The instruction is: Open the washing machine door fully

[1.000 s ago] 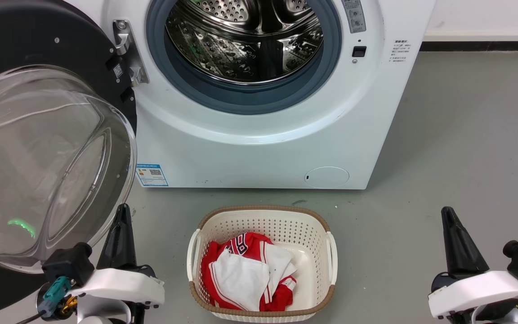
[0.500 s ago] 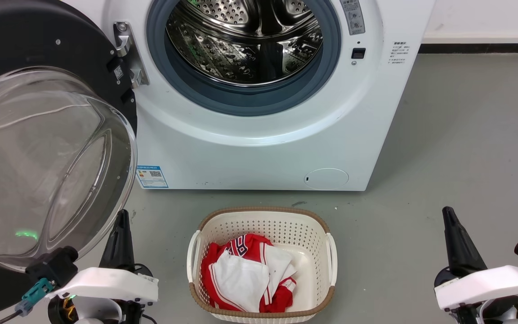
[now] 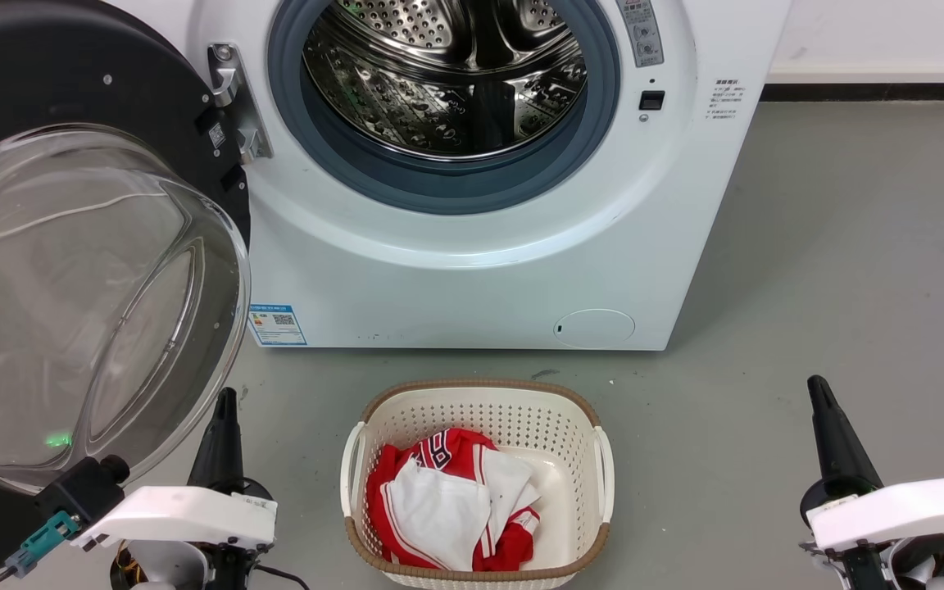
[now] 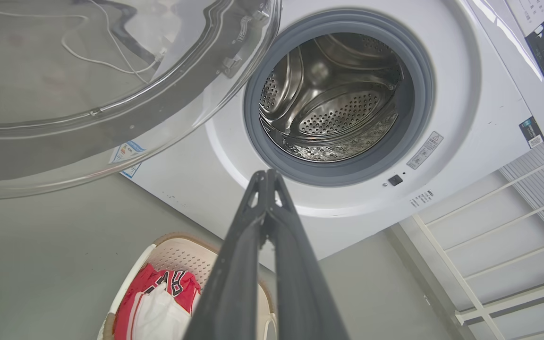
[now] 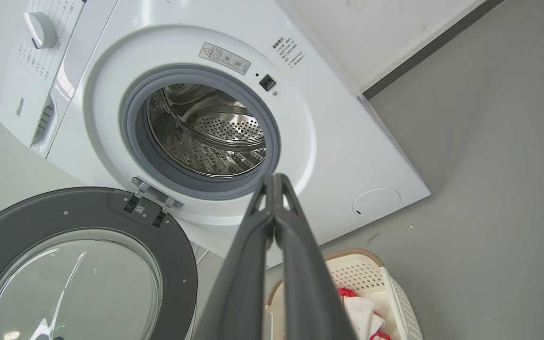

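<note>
1. Floor (image 3: 849,262): grey and smooth, and it carries everything you have listed below.

2. The washing machine (image 3: 480,270): a white front-loader standing straight ahead of you, with its back near a white wall.

3. The washing machine door (image 3: 29,74): you will find it at the washer's left side, hung on a metal hinge (image 3: 234,98). It stands wide open, turned well clear of the opening. Its black ring faces you, and the clear glass bowl (image 3: 87,303) bulges toward your head camera (a small green glint shows low in the glass).

4. Drum (image 3: 447,74): perforated steel, fully exposed, ringed by a grey rubber seal (image 3: 439,184).

5. Basket (image 3: 480,385): white with a brown rim. It sits on the floor just in front of the washer, between your two arms.

6. Garments (image 3: 439,500): red and white cloth, bunched in the basket's left half.

7. Left gripper (image 3: 226,401): low at your left, beside the lower edge of the glass bowl. You cannot tell from the head view whether it touches the glass. The jaws are pressed together at the tips and hold nothing.

8. Right gripper (image 3: 818,389): low at your right over bare floor, well apart from the washer. The jaws are together and empty.

9. Blue label (image 3: 276,324): stuck at the washer's lower left front corner.

10. Round flap (image 3: 595,328): low on the front at the right, and closed.
</note>
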{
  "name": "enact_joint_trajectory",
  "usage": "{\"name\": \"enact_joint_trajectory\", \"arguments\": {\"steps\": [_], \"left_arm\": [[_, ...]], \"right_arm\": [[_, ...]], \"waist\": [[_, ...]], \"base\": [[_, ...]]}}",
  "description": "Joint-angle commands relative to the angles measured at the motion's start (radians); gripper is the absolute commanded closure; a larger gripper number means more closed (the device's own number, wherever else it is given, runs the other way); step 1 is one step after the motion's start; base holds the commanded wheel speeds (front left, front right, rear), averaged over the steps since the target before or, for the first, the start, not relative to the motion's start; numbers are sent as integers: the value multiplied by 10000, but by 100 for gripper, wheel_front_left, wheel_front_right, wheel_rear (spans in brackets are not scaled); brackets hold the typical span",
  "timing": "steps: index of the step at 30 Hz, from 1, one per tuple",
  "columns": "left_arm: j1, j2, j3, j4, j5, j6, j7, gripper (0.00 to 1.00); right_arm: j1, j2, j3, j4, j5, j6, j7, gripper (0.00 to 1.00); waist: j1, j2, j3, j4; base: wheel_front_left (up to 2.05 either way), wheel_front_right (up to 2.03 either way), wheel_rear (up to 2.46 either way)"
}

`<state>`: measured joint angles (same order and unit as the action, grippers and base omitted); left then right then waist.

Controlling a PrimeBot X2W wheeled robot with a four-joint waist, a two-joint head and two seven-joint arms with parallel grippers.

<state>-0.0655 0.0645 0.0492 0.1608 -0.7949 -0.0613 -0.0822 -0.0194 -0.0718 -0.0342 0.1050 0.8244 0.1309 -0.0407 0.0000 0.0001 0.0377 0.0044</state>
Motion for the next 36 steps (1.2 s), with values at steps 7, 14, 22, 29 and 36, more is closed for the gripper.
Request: {"name": "enact_joint_trajectory", "arguments": {"steps": [7, 14, 22, 29, 36], "left_arm": [[-278, 8, 128, 23, -1069, -120, 245, 100], [-314, -12, 190, 119, -1937, -205, 456, 100], [-346, -32, 267, 228, -2869, -286, 691, 100], [-349, -46, 330, 319, -3632, -342, 874, 100], [-385, -66, 400, 429, -4544, -416, 1097, 100]], "right_arm": [[-332, -96, -50, 90, 1103, 0, 162, 100], [-392, -104, -85, 248, 1979, 0, 284, 100], [-483, -106, -126, 414, 2919, -1, 414, 100], [-546, -104, -165, 553, 3681, -1, 539, 100], [-628, -97, -219, 723, 4582, -1, 682, 100]], "waist": [[0, -1, -29, -4], [0, -1, -58, -7], [0, -1, -91, -11], [0, -1, -120, -15], [0, -1, -158, -20]], "base": [[0, 0, 0], [0, 0, 0], [0, 0, 0], [0, 0, 0], [0, 0, 0]]}}
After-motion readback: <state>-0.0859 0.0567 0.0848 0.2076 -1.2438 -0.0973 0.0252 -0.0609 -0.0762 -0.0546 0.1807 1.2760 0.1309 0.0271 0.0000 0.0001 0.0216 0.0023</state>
